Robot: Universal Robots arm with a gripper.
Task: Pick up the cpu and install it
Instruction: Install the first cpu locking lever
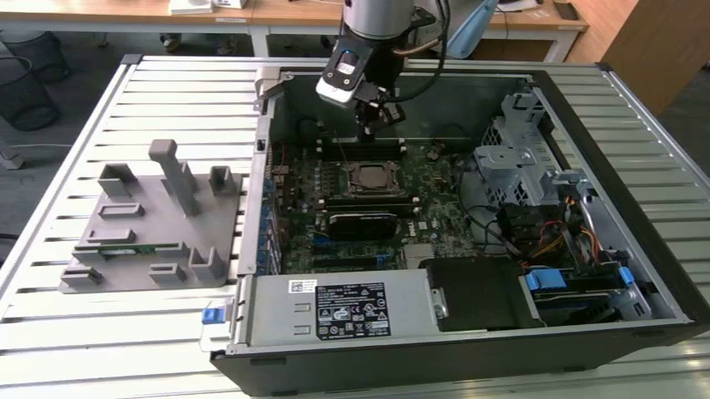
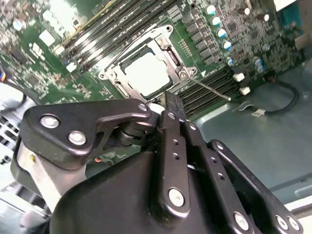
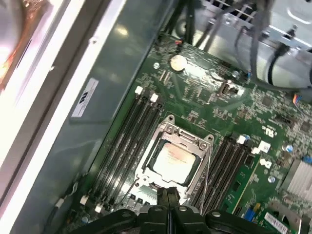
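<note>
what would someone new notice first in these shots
An open computer case lies flat on a slatted table, with the gripper hanging inside it over the green motherboard. In both wrist views the silvery cpu sits in its metal socket frame between rows of black memory slots, just past the gripper's shut tips. A grey parts holder stands at the exterior view's left.

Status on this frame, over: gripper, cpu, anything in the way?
Shut gripper empty, above motherboard near socket. The cpu sits in socket, silver top showing. Nothing between them.
</note>
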